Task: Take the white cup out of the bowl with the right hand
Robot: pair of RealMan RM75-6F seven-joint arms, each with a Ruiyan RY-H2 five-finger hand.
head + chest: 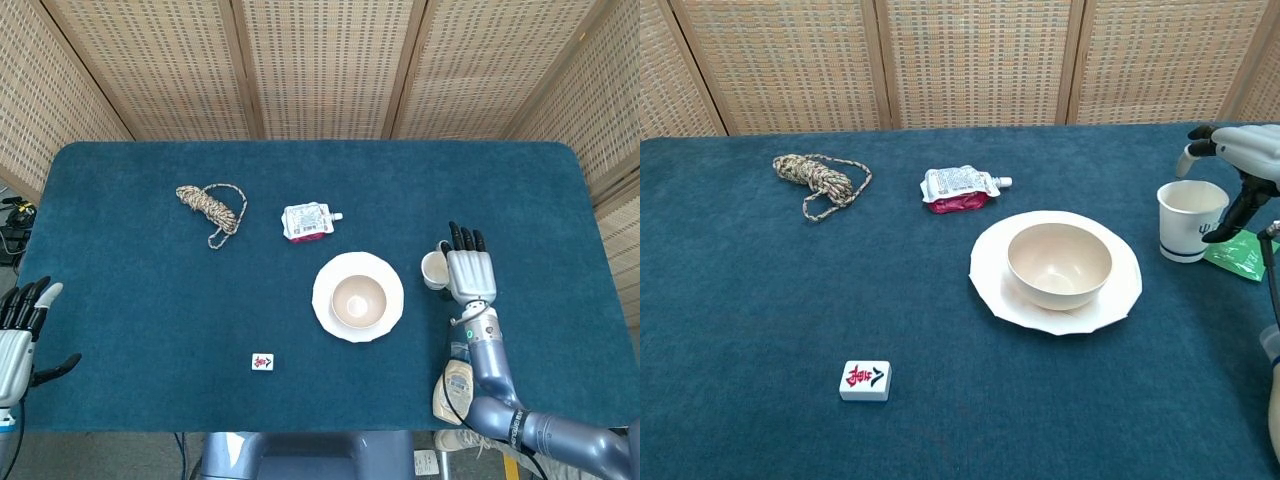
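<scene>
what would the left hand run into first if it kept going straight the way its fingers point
Probably nothing. In the head view the left hand sits off the table's near left corner, fingers aimed up the picture along the table edge. No object lies in that line; the coiled rope is well off to the side. Depth is unclear.
</scene>
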